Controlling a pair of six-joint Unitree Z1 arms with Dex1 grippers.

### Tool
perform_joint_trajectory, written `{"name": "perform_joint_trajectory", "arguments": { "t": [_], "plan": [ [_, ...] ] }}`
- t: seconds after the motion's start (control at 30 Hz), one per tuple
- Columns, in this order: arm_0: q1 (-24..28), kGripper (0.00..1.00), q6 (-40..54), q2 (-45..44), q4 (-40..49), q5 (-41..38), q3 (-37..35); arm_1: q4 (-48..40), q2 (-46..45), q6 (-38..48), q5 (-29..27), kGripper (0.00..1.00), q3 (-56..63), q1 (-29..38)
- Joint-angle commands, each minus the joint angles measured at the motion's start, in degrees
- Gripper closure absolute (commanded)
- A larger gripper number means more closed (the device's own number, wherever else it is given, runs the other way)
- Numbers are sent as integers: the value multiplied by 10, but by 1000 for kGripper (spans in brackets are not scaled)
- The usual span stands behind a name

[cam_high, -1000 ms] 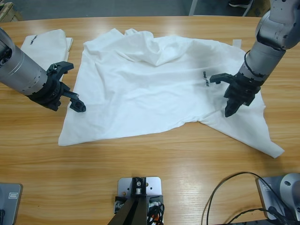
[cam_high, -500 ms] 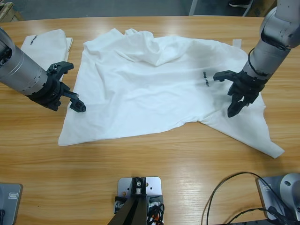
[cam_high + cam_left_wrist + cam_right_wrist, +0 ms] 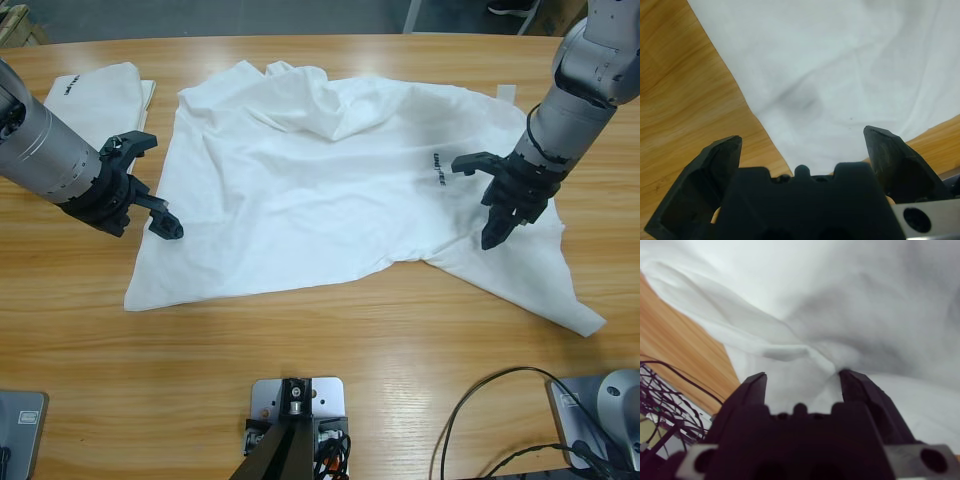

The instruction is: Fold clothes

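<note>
The left gripper hovered spread at the white T-shirt's edge. The right gripper stood spread over its cloth, gripping nothing.

— Where does the spread T-shirt lie?
— Across the middle of the table, reaching toward the far edge and down to the right.

— And the folded T-shirt?
— At the far left, just beside the spread one's left edge.

— The left gripper?
— At the spread shirt's left edge, over the cloth's border.

— The right gripper?
— Over the shirt's right part, just right of the lettering mark.

— Anything in front?
— A cable at the near right.
</note>
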Motion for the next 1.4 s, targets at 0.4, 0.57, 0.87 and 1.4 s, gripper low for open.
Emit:
{"name": "perform_joint_trajectory", "arguments": {
  "t": [0.4, 0.57, 0.87, 1.4],
  "plan": [
    [-5, 55, -7, -7, -9, -4, 15, 45, 1, -13, 26, 1000, 2, 17],
    [-5, 55, -9, -8, -9, -4, 14, 107, -5, -21, 59, 1000, -14, 85],
    [-9, 55, -12, -17, -9, -4, 23, 300, -17, -1, 88, 1000, -96, 154],
    [-21, 55, -18, -27, -9, -2, 38, 387, 27, 46, 208, 0, -93, 179]
  ]
}}
